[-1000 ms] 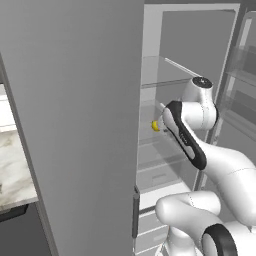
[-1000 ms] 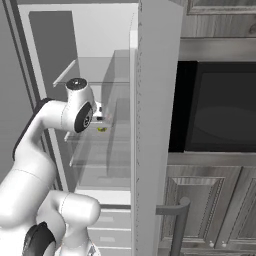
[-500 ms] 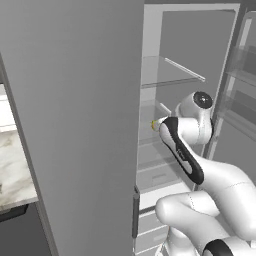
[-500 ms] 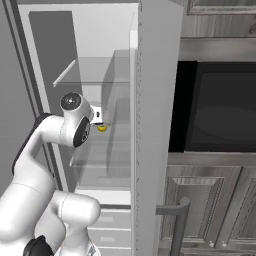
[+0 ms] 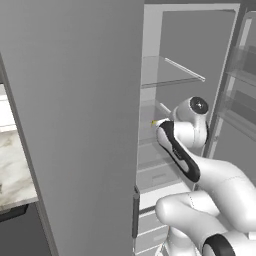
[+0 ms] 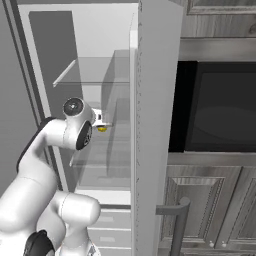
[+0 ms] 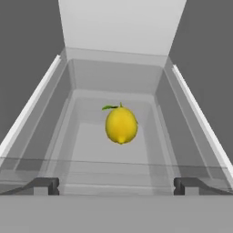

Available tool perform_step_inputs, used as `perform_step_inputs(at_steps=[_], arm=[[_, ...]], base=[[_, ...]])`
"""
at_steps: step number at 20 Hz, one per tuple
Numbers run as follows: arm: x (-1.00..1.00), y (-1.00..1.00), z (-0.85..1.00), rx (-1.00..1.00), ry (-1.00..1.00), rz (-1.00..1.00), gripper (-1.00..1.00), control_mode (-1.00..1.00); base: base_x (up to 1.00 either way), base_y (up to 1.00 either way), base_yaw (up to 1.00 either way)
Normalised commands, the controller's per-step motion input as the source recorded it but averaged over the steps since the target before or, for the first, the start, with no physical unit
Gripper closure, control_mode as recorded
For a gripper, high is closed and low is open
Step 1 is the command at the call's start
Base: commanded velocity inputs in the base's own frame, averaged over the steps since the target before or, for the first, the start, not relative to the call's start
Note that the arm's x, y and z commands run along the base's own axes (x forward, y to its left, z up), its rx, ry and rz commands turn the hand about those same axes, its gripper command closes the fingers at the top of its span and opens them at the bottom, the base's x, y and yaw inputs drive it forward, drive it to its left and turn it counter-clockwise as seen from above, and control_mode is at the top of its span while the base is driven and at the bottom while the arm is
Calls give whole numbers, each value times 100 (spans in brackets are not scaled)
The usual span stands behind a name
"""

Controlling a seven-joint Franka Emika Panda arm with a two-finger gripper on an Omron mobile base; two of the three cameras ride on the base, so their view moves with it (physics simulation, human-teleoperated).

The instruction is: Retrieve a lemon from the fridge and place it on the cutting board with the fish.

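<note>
Lemon: the lemon (image 7: 121,124) lies alone on a glass shelf (image 7: 113,150) inside the open fridge (image 6: 102,40), stem and small leaf turned toward the back wall.
Arm: the white arm (image 5: 220,180) reaches in past the open door (image 5: 70,115), its hand level with that shelf.
Jaws: the jaws (image 7: 116,185) stand wide apart and hold nothing, one tip at each side, the fruit centred ahead of them and not touching either.
Step in hand: by the look of it, the approach for the grasp.
How to do it well: go straight in along the shelf, keep the fruit midway between the tips, and close across its middle rather than its tapered ends.
Risk: a round fruit on smooth glass may roll if one tip nudges it first.
Left to do: carry it out to the cutting board.
</note>
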Motion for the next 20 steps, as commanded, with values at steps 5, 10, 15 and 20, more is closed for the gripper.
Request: perform_step_inputs(at_steps=[5,10,15,20], arm=[[23,0,0,0,0,0,-100,-100],[34,0,-6,0,1,0,-100,-100],[40,0,-14,0,6,0,-100,-100],[30,0,-21,0,6,0,-100,-100]], base=[[0,0,0],[0,0,0],[0,0,0],[0,0,0]])
